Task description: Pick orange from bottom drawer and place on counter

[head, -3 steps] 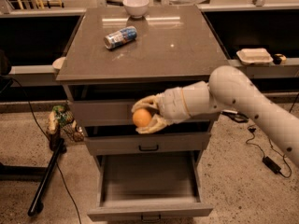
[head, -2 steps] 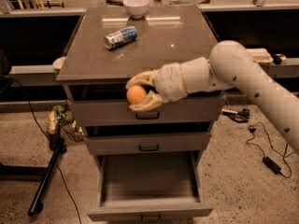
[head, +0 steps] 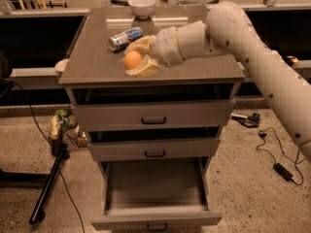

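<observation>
I see the gripper [head: 136, 57] over the front half of the counter [head: 92, 64], its two fingers [head: 144, 70] closed around the orange [head: 132, 60] so the fruit sits clamped between them just inside the counter's front edge; whether the orange touches the counter top I cannot tell. Toward the back of the counter from the orange lies a soda can [head: 125, 38] on its side, close to the upper finger, and a white bowl [head: 142, 6] stands at the counter's rear edge, while bare top lies open to the left. Below the counter, the bottom drawer [head: 155, 221] stands pulled out.
</observation>
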`<state>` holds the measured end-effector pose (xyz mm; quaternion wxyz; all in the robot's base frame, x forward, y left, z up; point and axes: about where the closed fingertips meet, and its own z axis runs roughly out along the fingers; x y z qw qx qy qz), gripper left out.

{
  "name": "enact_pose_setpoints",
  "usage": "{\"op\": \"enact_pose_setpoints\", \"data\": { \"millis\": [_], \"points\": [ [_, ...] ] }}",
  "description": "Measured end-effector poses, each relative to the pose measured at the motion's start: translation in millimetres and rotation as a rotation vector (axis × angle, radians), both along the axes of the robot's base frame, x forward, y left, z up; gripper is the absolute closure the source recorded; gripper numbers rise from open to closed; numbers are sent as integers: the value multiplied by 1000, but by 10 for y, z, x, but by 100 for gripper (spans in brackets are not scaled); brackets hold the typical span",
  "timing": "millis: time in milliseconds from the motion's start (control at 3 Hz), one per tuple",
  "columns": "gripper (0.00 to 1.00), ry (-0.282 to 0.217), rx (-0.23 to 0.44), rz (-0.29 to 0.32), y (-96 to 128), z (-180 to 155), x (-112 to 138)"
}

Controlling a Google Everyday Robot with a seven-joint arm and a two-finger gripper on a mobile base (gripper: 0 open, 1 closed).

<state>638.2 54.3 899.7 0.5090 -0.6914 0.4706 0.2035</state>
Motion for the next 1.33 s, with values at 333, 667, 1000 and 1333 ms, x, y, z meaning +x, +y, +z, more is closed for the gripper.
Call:
{"op": "enact_pose_setpoints", "data": {
  "millis": [333,667,1000,1333],
  "points": [
    [100,-10,12,3,82,84,59],
    [100,-1,23,-12,106,90,116],
    [100,50,115,-125,-20,103,548],
    [100,141,207,-280,-236,16,1109]
  ]
}}
